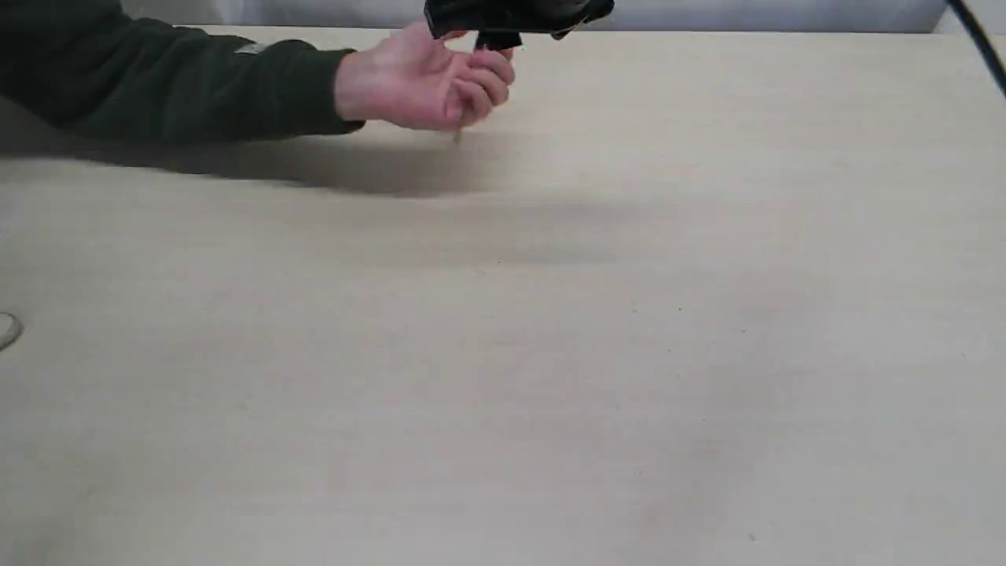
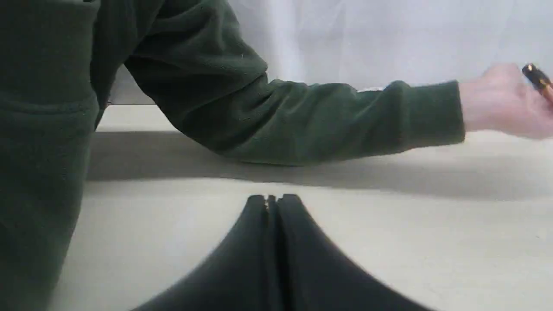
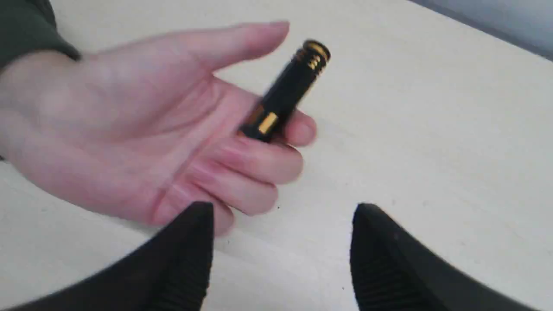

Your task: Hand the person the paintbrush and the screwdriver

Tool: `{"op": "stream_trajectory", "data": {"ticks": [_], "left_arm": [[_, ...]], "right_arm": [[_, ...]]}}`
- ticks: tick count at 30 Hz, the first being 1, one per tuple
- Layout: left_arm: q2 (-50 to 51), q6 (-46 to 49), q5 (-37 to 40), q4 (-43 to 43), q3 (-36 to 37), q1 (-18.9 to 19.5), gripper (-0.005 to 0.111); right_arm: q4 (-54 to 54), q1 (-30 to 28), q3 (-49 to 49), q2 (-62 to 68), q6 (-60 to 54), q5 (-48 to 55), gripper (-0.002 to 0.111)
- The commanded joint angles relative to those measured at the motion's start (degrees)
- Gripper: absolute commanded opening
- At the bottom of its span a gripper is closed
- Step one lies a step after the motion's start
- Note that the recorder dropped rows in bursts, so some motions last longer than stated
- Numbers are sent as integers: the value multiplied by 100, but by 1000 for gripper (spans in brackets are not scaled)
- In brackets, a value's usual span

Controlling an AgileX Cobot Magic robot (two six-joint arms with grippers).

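Note:
The person's hand (image 1: 424,82) reaches over the far side of the table in a dark green sleeve (image 1: 157,86). The screwdriver (image 3: 287,93), black-handled with gold bands, lies across the curled fingers of that open hand (image 3: 129,116). Its thin shaft (image 1: 457,135) pokes out below the hand. My right gripper (image 3: 283,211) is open just off the hand, holding nothing; it hangs right above the hand (image 1: 497,41). My left gripper (image 2: 272,198) is shut and empty, well above the table, with the hand (image 2: 501,106) and screwdriver handle (image 2: 535,77) far off. The paintbrush is out of view.
The pale table (image 1: 550,354) fills the exterior view. A small round pale object (image 1: 6,328) sits at its left edge. A black cable (image 1: 982,43) crosses the top right corner. The person's body (image 2: 39,151) stands close beside my left gripper.

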Motion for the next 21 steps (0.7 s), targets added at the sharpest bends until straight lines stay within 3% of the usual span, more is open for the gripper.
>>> {"op": "stream_trajectory", "data": {"ticks": [1,10,21], "left_arm": [[-14,-12,-62,-23,12,-47,0],[-14,-12,-62,-23,12,-47,0],[-14,-12,-64,-6,12,-47,0]], "right_arm": [[-109,-36,314,-411,18,41,38],[-190,-36,1761,-1821,170,-120,6],[-176,-15,4385,-4798,842,-1141,4]]}}
